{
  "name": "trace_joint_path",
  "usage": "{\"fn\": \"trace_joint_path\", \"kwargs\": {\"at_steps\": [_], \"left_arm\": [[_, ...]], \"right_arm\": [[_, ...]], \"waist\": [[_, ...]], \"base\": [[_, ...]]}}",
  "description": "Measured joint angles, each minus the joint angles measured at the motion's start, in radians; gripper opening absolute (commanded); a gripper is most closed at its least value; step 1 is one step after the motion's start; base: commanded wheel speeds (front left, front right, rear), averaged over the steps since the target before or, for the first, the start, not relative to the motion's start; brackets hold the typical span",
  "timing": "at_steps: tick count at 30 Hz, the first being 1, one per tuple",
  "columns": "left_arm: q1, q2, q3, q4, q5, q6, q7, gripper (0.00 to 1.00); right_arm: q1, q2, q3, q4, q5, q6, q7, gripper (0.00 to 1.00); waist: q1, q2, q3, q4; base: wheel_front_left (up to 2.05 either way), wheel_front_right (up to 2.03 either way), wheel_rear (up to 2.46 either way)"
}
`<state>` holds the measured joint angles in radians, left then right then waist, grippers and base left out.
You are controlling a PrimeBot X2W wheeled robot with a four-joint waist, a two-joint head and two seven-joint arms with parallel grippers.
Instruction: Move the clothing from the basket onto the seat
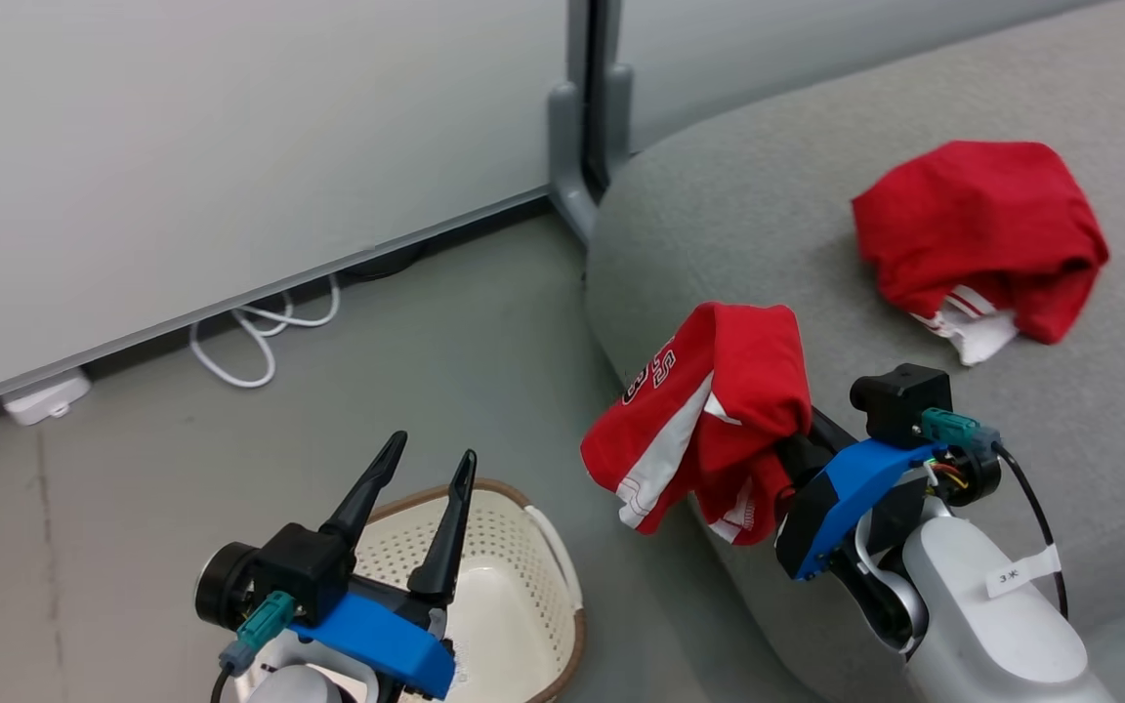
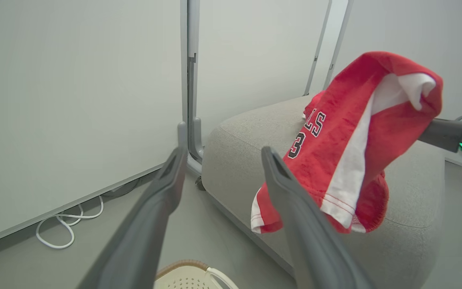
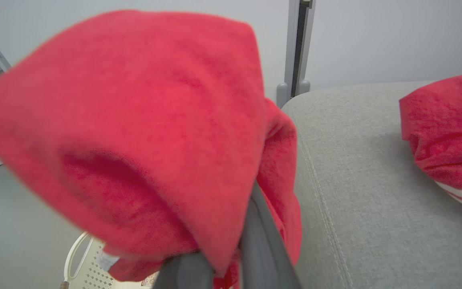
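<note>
Your right gripper [image 1: 797,451] has its two dark fingers pressed together on the lettered red garment [image 1: 719,410], held aloft just right of centre in the head view, at the rounded edge of the grey sofa [image 1: 738,215]. The cloth drapes over the fingers like a hood and hides their tips. Its white stripe and hem hang down toward 7 o'clock, past the sofa's side and over the floor. You cannot tell from these views whether the fabric brushes the upholstery.

At 2 o'clock in the head view, the second red garment [image 1: 982,234] lies crumpled on the sofa's top, white trim showing at its lower edge, well apart from the held one.

Your left gripper [image 1: 433,449] sits at 7 o'clock, fingers spread wide with nothing between them, poised above the cream basket [image 1: 543,576], which stands on the floor near the sofa. In the left wrist view, the held garment's black-and-white lettering faces you between 1 and 3 o'clock, beyond the right finger.

A white cable [image 1: 260,337] loops along the foot of the wall at 10 o'clock, and a grey post [image 1: 582,146] rises at 12 o'clock behind the sofa's corner.
</note>
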<state>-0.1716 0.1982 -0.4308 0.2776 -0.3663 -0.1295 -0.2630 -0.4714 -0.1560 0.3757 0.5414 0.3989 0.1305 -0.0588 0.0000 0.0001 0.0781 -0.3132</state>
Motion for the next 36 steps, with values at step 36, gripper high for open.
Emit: {"fn": "trace_joint_path", "kwargs": {"at_steps": [36], "left_arm": [[-0.033,0.020,-0.016,0.006,0.000,0.000,0.000,1.00]], "right_arm": [[-0.014,0.012,-0.022,0.022,-0.015,0.000,-0.013,0.00]], "waist": [[0.0000,0.0000,0.053,-0.165]], "base": [[0.00,0.00,0.00]]}}
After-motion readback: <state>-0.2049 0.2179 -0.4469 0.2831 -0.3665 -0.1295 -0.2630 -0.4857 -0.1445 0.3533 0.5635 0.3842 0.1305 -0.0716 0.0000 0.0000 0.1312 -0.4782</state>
